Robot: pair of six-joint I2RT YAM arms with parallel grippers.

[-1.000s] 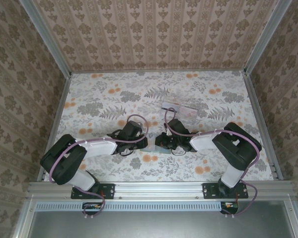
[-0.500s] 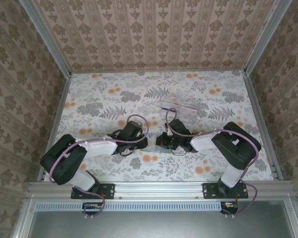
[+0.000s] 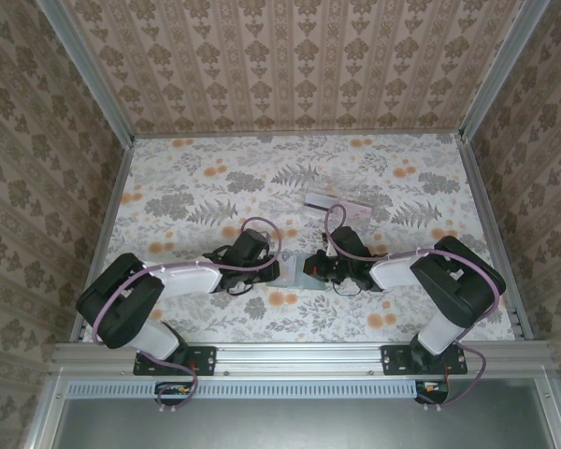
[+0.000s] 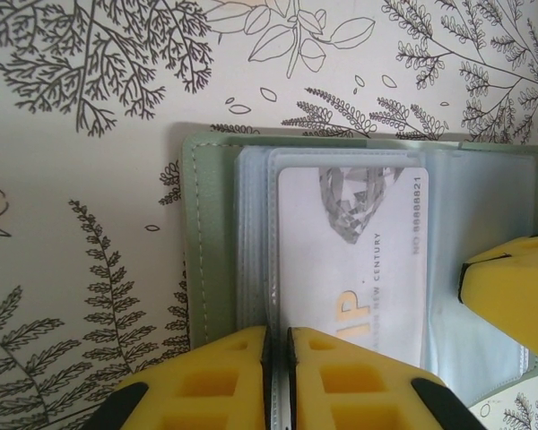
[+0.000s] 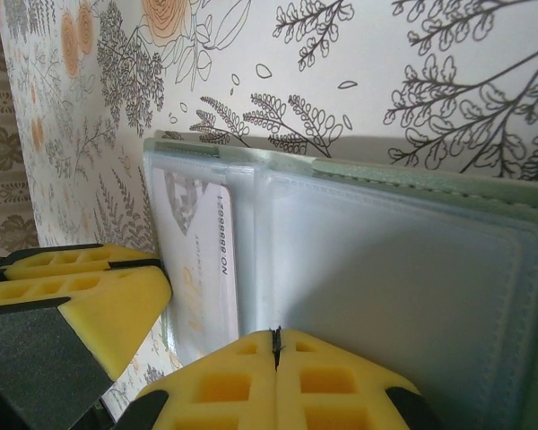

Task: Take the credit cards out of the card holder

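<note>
The card holder (image 3: 294, 275) lies open on the flowered table between my two grippers. In the left wrist view its grey-green cover (image 4: 213, 269) is on the left and clear sleeves lie over it. One white credit card (image 4: 359, 251) printed "VIP" sits inside a sleeve. My left gripper (image 4: 278, 358) is slightly open at the near edge of the sleeves, a thin strip of plastic between its pads. My right gripper (image 5: 275, 345) is shut at the edge of the other clear panel (image 5: 386, 260); I cannot tell if it pinches the plastic. The same card (image 5: 202, 260) shows at the left there.
A pale flat rectangle with a dark stripe (image 3: 336, 205) lies on the table behind the right gripper. Patterned walls and metal rails (image 3: 486, 234) close the table in on three sides. Both arms lie low across the near half.
My right gripper has closed and shifted slightly to the right, its arm swinging outward. The left gripper has stayed on the card holder's edge.
</note>
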